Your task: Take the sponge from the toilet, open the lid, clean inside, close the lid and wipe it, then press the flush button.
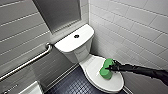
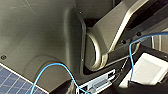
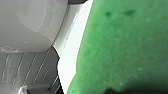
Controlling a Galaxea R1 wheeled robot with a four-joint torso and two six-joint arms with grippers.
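The white toilet [image 1: 81,53] stands in the corner with its lid [image 1: 112,81] shut. On the lid the bright green sponge [image 1: 106,69] stands tilted on its edge. My right gripper [image 1: 111,67] reaches in from the right and is shut on the sponge at its pinched middle. The right wrist view has the sponge [image 3: 125,50] very close, with the white lid [image 3: 72,47] beside it. The round dark flush button [image 1: 76,36] sits in the middle of the flat tank top [image 1: 67,42]. I cannot make out my left gripper's fingers in the left wrist view.
A steel grab bar [image 1: 27,62] runs along the left wall. White tiled wall [image 1: 130,27] stands close behind and to the right of the toilet. Dark small-tiled floor [image 1: 75,85] lies in front of the bowl. A white object [image 1: 30,90] sits at the lower left.
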